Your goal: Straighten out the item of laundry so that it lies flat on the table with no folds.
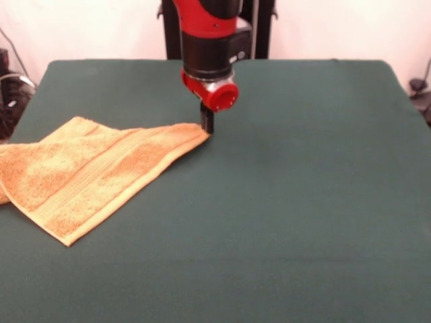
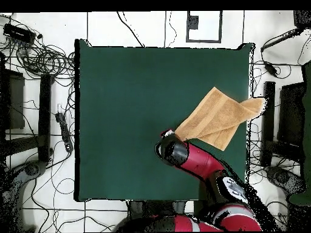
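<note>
towel (image 1: 87, 176) folded over, hangs off desk (image 1: 303, 202) edge; end effector (image 1: 207, 125) at its corner, can't tell if gripping.

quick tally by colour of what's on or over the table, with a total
orange: 1, towel
green: 1, table
red and black: 1, arm with gripper at the towel's corner
total: 3
</note>
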Robot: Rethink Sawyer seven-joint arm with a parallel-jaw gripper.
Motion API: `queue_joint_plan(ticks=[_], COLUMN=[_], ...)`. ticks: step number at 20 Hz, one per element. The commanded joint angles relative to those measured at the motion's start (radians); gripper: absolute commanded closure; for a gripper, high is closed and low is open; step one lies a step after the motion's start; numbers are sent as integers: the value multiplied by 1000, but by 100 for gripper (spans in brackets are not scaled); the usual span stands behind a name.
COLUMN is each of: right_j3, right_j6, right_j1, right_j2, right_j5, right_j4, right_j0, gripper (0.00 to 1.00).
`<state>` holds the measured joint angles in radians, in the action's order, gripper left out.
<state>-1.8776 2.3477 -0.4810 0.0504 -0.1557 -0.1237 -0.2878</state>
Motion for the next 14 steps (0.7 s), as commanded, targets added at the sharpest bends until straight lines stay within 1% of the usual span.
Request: queue_joint_plan(ticks=[1,3,6,7,8,9,10,11,13,14], right_j3=[-165,-171,-165,-170,-176,-179,-171,-170,-156,-129], right_j6=[81,70,64,66,69,97,98,98,35,7], right_j1=[-35,-25,-20,-10,-6,-7,-2,10,62,82], right_j2=[-73,-98,-87,-101,-99,-67,-39,-36,-103,-103], right_j5=[-45,-6,44,72,86,99,91,117,142,135], right_j4=[44,64,102,116,129,126,135,150,215,242], right_j0=[15,-3,13,4,11,46,74,75,-5,-16], gripper=[100,100,100,100,100,100,100,100,100,100])
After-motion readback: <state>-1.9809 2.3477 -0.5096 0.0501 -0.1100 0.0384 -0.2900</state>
